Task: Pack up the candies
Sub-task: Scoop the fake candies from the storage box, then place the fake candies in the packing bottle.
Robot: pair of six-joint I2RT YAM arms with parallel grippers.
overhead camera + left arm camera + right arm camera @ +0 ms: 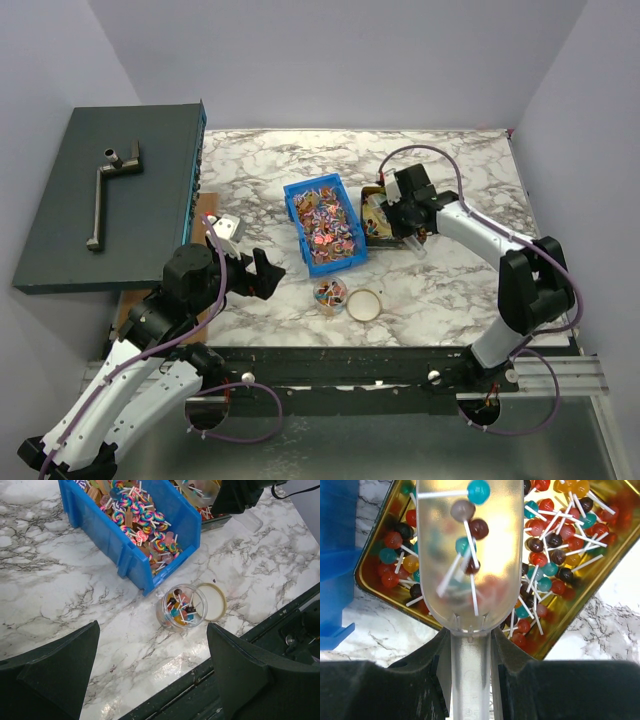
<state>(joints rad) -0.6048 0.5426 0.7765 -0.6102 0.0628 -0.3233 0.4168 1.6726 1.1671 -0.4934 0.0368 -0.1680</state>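
Observation:
The candies are small ball lollipops on white sticks. Many lie in a gold tray [377, 190], [369, 580]. My right gripper [405, 213], [470, 642] is shut on the handle of a clear plastic scoop [470, 555], which holds several lollipops above the tray. A small clear jar [330, 294], [181, 607] with a few lollipops stands near the table's front, its round gold lid [364, 304], [212, 601] beside it. My left gripper [262, 275], [152, 630] is open and empty, left of the jar.
A blue bin [292, 215], [131, 560] of swirl lollipops stands mid-table, behind the jar and left of the tray. A dark grey box [60, 240] with a metal crank [105, 185] sits at the left.

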